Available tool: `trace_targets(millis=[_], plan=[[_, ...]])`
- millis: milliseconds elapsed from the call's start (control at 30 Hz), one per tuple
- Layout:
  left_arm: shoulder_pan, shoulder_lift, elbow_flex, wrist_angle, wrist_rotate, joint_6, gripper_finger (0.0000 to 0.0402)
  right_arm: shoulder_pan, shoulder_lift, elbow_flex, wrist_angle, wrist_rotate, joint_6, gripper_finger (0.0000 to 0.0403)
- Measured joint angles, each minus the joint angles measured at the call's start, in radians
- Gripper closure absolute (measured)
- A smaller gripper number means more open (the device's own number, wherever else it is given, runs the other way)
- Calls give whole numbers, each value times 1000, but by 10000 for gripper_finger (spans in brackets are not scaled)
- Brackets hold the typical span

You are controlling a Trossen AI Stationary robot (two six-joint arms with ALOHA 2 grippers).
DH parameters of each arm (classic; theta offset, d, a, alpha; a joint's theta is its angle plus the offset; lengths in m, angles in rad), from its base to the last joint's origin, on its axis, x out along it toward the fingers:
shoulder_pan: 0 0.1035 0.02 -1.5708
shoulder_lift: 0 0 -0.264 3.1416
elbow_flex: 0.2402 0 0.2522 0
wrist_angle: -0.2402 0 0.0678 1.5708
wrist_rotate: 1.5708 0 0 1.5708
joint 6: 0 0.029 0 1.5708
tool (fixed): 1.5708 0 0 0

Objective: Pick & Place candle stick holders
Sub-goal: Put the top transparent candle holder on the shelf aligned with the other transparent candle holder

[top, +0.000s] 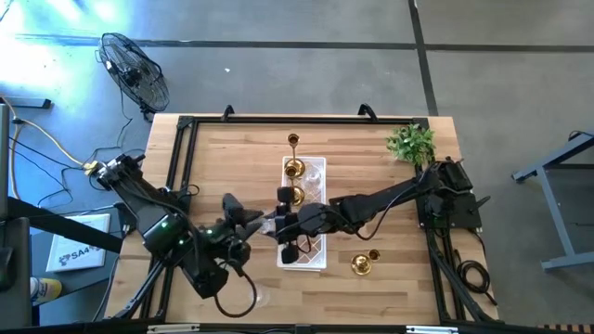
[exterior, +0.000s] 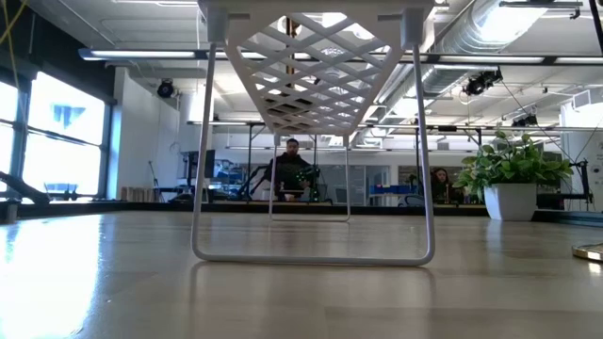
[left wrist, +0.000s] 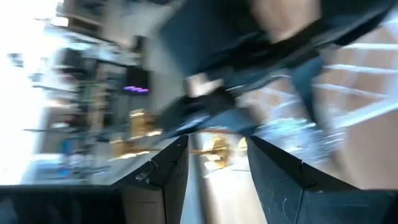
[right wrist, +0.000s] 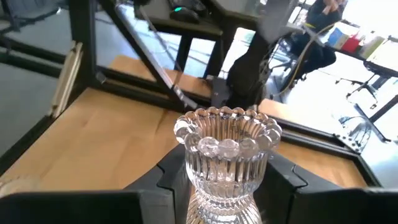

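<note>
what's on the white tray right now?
On the white lattice tray: two brass holders at the far end. A clear glass holder is gripped by the right claw in the air, just left of the tray. The right arm covers part of the near half, so anything beneath it can't be seen.

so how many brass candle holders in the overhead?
3: a tall thin-stemmed brass holder on the white lattice tray, two short brass holders, one on it and one on the table. The arms may hide others.

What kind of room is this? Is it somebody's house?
Probably not a house. It looks like a big robot lab or workshop: pipes and ducts run across the high ceiling, people sit at desks far behind, and two robot arms work at a wooden table on a bare concrete floor.
</note>
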Motion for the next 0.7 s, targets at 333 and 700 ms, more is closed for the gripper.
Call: trace_targets(millis=[333, 700], plan=[[-93, 1, 0, -2, -122, -56, 244, 18, 0, 0, -74, 54, 6, 283], [-88, -4, 0, -60, 7, -289, 244, 121, -129, 1, -301, 206, 59, 283]])
